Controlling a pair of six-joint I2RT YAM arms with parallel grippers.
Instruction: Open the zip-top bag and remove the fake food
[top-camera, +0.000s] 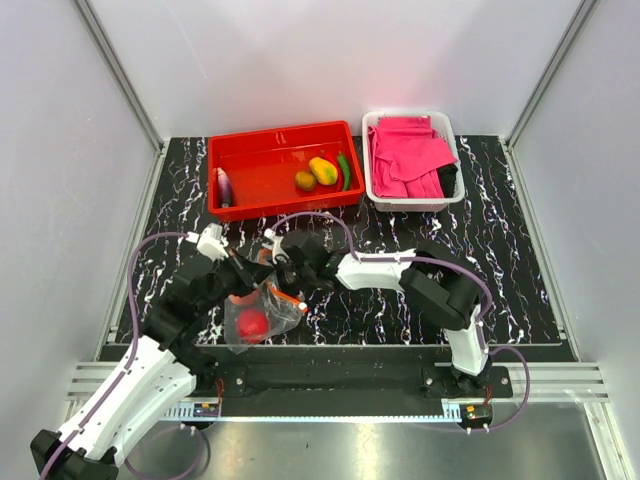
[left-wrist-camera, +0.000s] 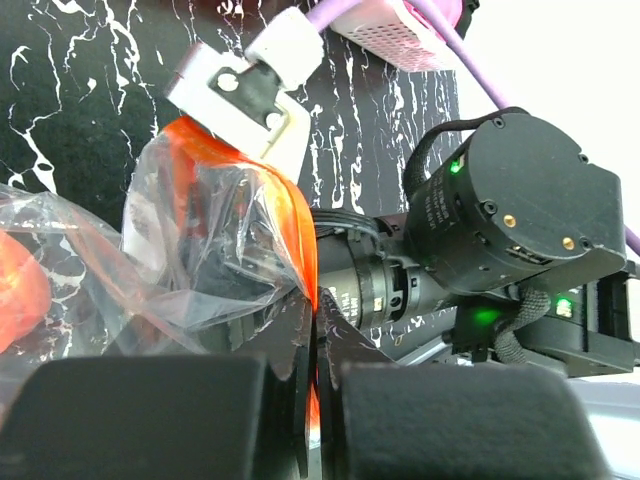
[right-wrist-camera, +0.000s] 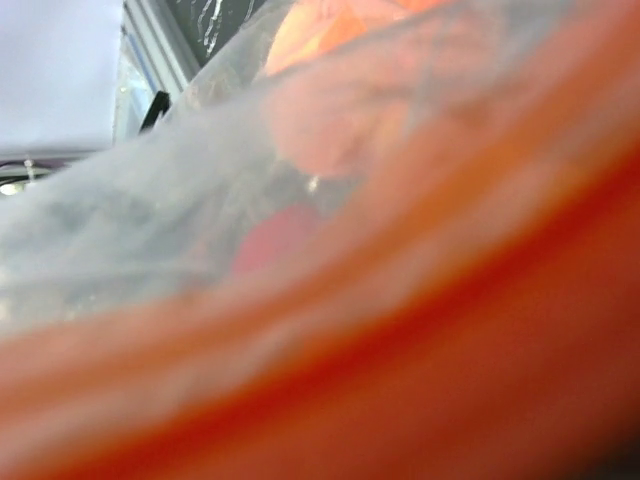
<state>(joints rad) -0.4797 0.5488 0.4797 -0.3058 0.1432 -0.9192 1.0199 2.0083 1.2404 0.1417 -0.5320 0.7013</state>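
**At the table's near edge: bag between two claws**

At the near-left corner in the top view, the left arm reaches in toward the middle. The left gripper is clenched on the bag. In its wrist view both pads are pressed together with the red-orange zip strip pinched between them.

The bag is crumpled clear plastic, bunched below the claws over the black marbled table, close to the arm bases. I cannot tell whether its underside rests on the surface. A red fruit lies inside it. An orange piece shows through the plastic at the left edge of the left wrist view.

The right gripper meets the bag's mouth from the right. Its fingers are hidden by plastic in every view. The right wrist view shows only blurred film and strip against the lens, so I cannot tell whether it is released or grasping. The right arm folds back to its base right of centre.

Back row, well apart from the bag:
- The red tray holds an eggplant at its left end. The kiwi, mango and chili are grouped toward its right end.
- The white basket, just beside the tray on the right, holds pink cloths.
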